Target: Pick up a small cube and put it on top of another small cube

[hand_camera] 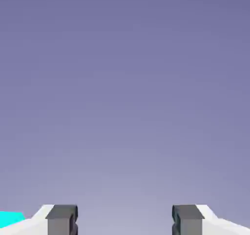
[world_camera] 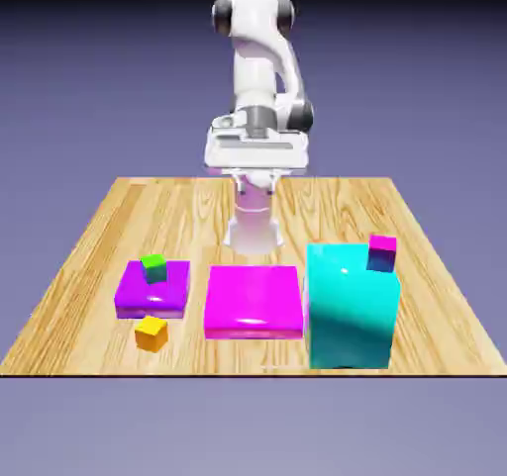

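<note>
**Claw empty and apart, orange-yellow cube alone on the tabletop**

From the exterior view I see the arm folded up at the far edge of the wooden tabletop [world_camera: 89, 266], well back from all the blocks. The small orange-yellow cube [world_camera: 152, 333] sits directly on the wood near the front edge, toward the exterior view's left, just in front of the flat purple block [world_camera: 134, 296]. A small green cube [world_camera: 153, 267] rests on top of that purple block. In the middle lies a wide flat magenta block [world_camera: 253, 301], and on the exterior view's right stands a tall cyan block [world_camera: 347, 316] with a small magenta-and-blue cube [world_camera: 381, 252] on its top, at the far right corner. I can't make out the claw itself from here.

In the hand view I get the claw [hand_camera: 124, 219] with its two grey fingertips [hand_camera: 62, 219] standing well apart at the bottom edge, nothing between them, only plain blue-violet backdrop ahead. A sliver of cyan shows at the lower left corner.
</note>
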You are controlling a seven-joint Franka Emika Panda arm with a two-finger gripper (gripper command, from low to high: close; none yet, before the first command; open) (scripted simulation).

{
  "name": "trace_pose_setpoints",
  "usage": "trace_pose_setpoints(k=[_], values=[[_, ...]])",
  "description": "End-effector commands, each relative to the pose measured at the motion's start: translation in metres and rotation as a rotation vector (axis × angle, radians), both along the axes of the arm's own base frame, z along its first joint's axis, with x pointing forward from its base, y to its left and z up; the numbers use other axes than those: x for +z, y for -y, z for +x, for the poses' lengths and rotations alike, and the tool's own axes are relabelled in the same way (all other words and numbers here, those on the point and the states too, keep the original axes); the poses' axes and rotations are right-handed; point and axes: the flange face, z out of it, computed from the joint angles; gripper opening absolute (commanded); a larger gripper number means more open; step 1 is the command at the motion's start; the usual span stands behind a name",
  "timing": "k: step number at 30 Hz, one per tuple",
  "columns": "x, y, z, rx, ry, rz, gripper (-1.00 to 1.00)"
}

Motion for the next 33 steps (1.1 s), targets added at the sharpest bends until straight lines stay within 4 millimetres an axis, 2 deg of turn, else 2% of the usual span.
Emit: trace_pose_setpoints(k=[1, 7, 12, 17, 23, 25, 32, 33], values=[[-0.009, 0.008, 0.005, -0.021, -0.014, -0.001, 0.00], [-0.069, 0.062, 0.028, -0.139, -0.097, -0.001, 0.00], [-0.125, 0.108, 0.034, -0.229, -0.168, 0.012, 0.00], [-0.185, 0.153, 0.025, -0.312, -0.240, 0.039, 0.00], [-0.260, 0.199, -0.003, -0.404, -0.326, 0.092, 0.00], [-0.264, 0.202, -0.005, -0.409, -0.331, 0.096, 0.00], [-0.329, 0.210, 0.015, -0.409, -0.331, 0.096, 0.00], [-0.329, 0.210, 0.015, -0.409, -0.331, 0.096, -1.00]])
